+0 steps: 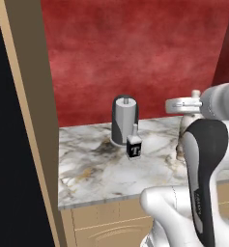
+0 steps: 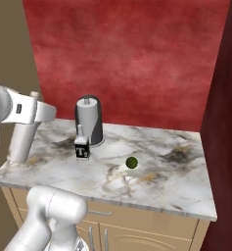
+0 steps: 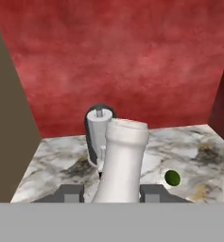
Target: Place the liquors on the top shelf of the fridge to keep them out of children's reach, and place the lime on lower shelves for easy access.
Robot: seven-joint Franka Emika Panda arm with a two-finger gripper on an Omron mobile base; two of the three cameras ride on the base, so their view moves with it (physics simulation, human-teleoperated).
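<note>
My gripper is shut on the slim liquor bottle, whose white neck rises between the two fingertips. From the right base view the gripper holds this bottle upright over the counter's left end. In the left base view the bottle is partly hidden behind my arm. The square liquor bottle with the black "T" label stands in front of the paper-towel roll. The lime lies on the marble to the right. The fridge's shelves are out of view.
A grey paper-towel roll on its holder stands near the red back wall. The marble counter has tan cabinets beneath. A tan panel with a black surface beyond it bounds the left side; a dark red wall bounds the right.
</note>
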